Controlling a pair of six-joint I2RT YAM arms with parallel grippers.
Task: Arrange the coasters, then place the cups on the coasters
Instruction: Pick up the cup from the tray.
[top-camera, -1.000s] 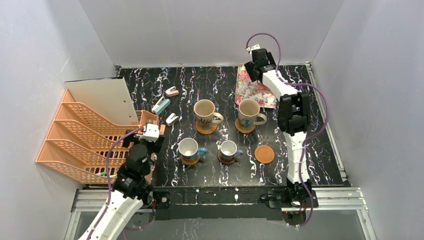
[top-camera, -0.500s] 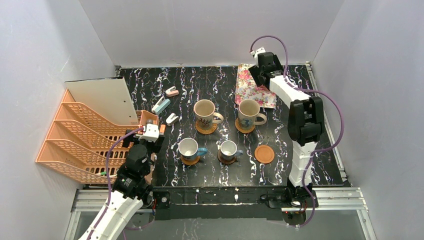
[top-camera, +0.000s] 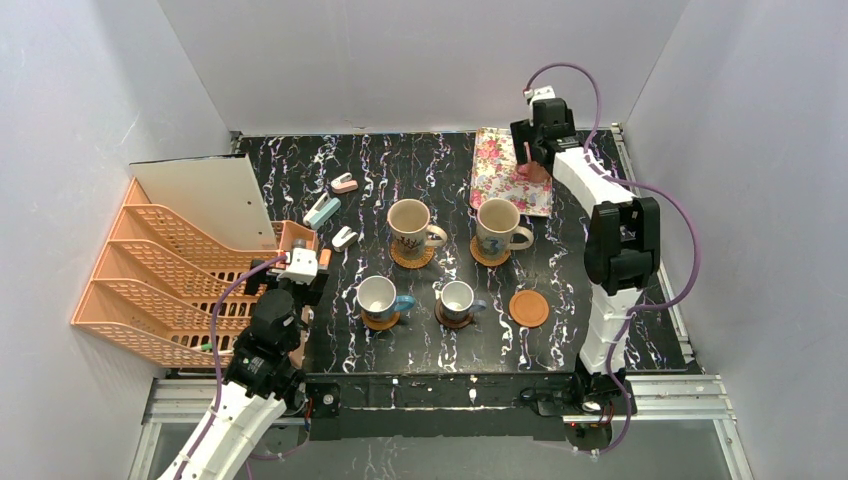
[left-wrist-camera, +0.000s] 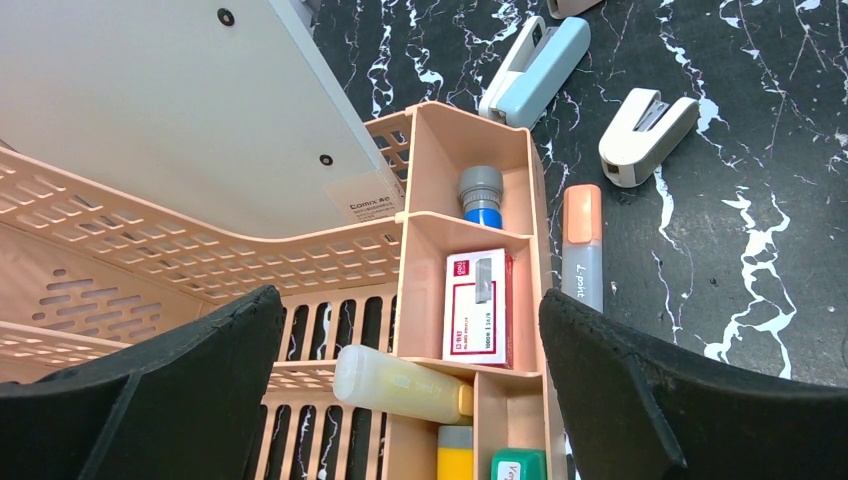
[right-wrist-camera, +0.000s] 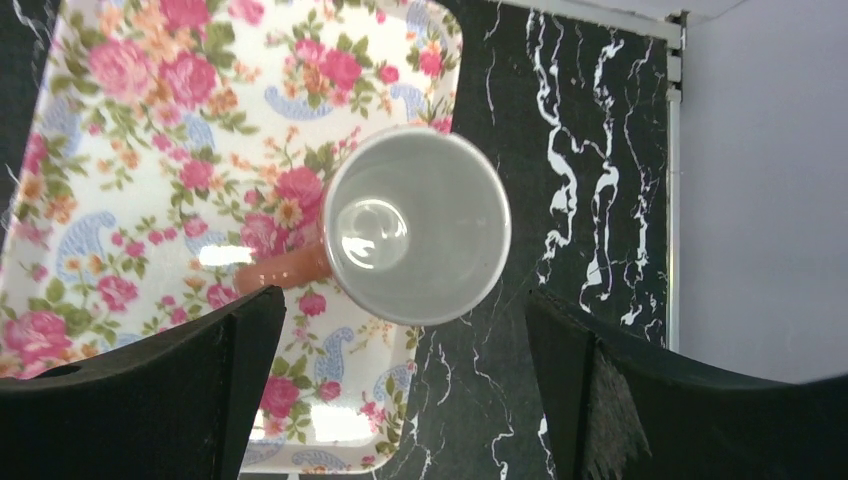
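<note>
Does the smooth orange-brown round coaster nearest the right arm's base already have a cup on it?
No, the smooth orange-brown round coaster lies bare, with no cup on it.

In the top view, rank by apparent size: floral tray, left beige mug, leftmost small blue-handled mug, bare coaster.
1. Pink floral rectangular tray
2. Left large beige patterned ceramic mug
3. Leftmost small blue-handled ceramic mug and bare smooth orange-brown round coaster: about alike, unranked
</note>
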